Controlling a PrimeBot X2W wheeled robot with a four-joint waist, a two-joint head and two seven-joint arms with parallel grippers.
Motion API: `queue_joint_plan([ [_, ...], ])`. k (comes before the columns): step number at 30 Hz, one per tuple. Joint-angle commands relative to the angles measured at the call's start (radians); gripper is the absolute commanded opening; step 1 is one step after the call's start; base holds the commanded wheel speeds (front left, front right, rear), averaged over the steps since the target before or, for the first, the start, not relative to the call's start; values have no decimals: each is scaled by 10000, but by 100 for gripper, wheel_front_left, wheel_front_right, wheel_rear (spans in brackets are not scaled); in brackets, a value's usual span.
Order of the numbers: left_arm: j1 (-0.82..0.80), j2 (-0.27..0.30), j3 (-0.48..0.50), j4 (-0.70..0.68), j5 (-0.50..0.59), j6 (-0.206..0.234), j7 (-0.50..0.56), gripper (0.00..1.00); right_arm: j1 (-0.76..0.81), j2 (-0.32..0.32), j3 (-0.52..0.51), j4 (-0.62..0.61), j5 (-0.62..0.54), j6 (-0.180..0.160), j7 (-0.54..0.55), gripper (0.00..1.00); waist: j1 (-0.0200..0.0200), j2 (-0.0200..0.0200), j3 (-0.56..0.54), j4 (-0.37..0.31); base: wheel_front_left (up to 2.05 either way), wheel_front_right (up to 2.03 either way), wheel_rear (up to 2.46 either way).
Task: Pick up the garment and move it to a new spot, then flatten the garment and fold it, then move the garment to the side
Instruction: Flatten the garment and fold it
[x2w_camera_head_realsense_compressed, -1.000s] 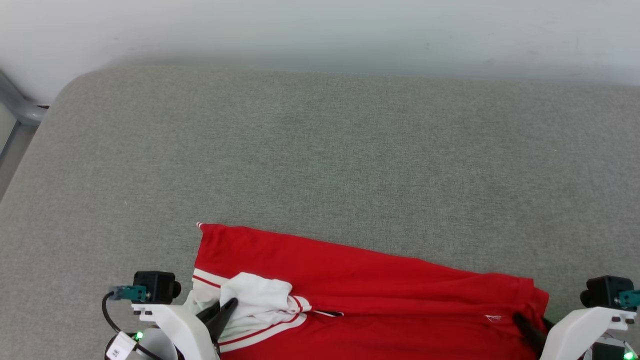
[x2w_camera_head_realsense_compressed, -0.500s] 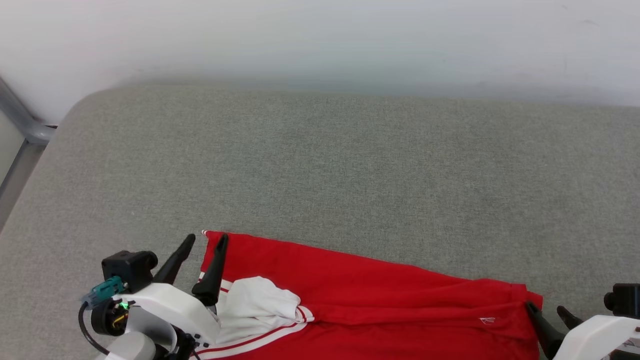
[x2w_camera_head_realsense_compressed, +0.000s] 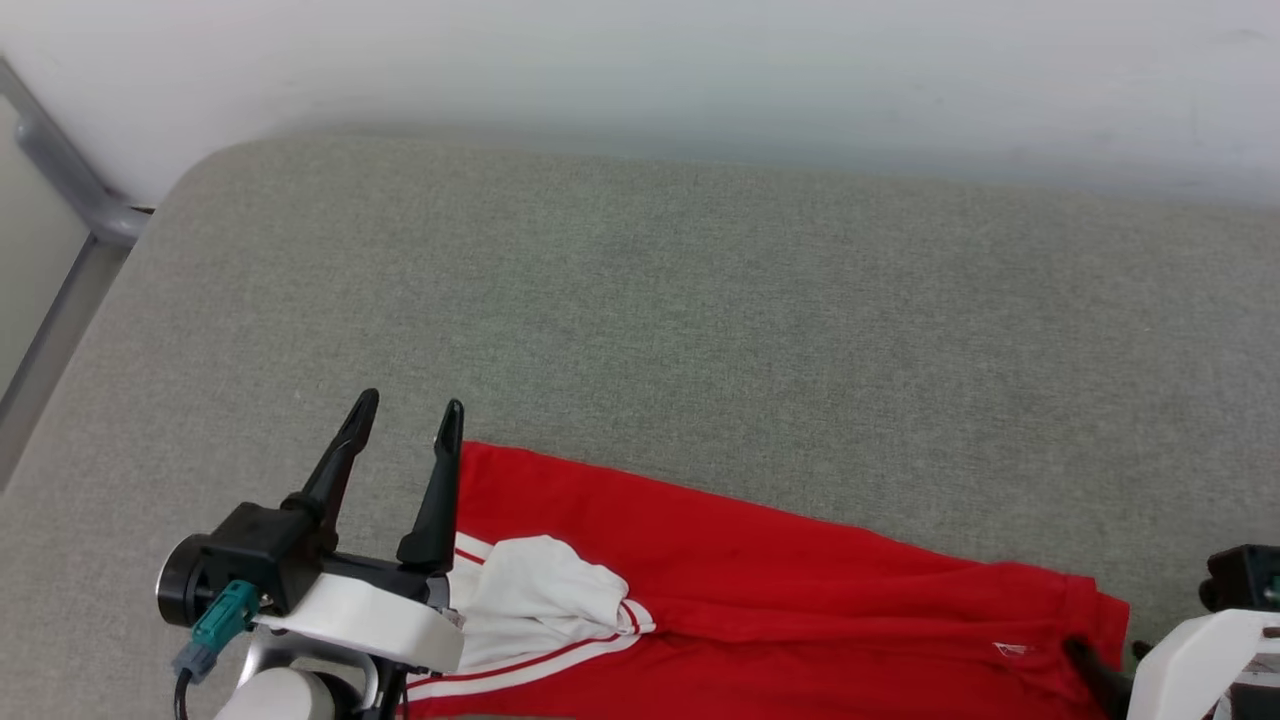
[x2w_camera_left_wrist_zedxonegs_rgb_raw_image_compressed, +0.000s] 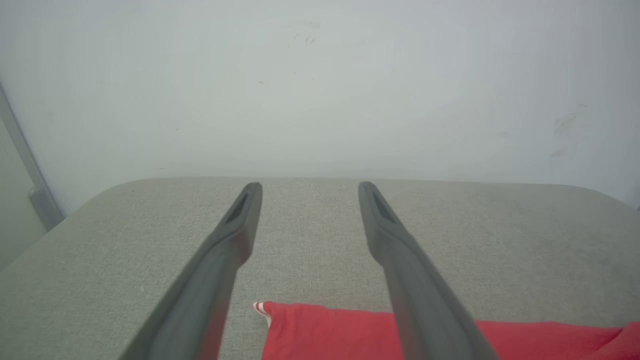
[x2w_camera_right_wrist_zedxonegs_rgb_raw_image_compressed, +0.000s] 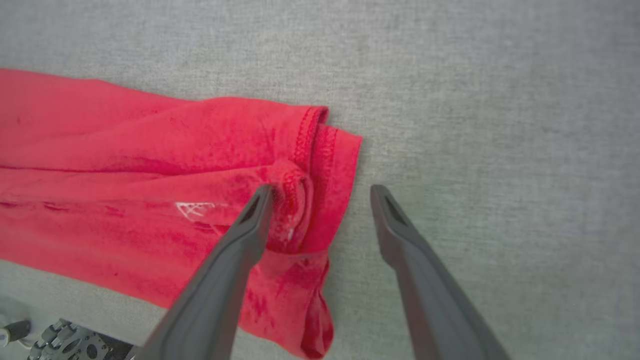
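From my head, the shirt (x2w_camera_head_realsense_compressed: 760, 590) lies as a long red band along the near edge of the grey cushion (x2w_camera_head_realsense_compressed: 700, 300). My left gripper (x2w_camera_head_realsense_compressed: 412, 402) stands at its left corner and my right gripper (x2w_camera_head_realsense_compressed: 1108, 650) at its right end.

At my left wrist, my fingers (x2w_camera_left_wrist_zedxonegs_rgb_raw_image_compressed: 220, 260) are spread and empty above the shirt's (x2w_camera_left_wrist_zedxonegs_rgb_raw_image_compressed: 325, 332) corner.

At my right wrist, my fingers (x2w_camera_right_wrist_zedxonegs_rgb_raw_image_compressed: 235, 250) are also apart, one over the bunched hem (x2w_camera_right_wrist_zedxonegs_rgb_raw_image_compressed: 300, 200) and the other over bare cushion.

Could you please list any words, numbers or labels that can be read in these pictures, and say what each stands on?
None can be read.
Small white mark on the garment: too small and blurred to read; it may be a logo rather than letters.
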Motion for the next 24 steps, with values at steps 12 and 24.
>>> queue_joint_plan([
  [12, 385, -750, 555, -263, 1099, -621, -46, 100, 116, 646, 558, 1178, 494, 7, 752, 0, 0, -1, 576, 519, 0, 0, 0],
  [24, 724, -917, 818, 129, 1496, -836, -46, 100, -505, -43, 297, 1054, 747, -9, 229, 0, 0, -1, -34, 263, 0, 0, 0],
])
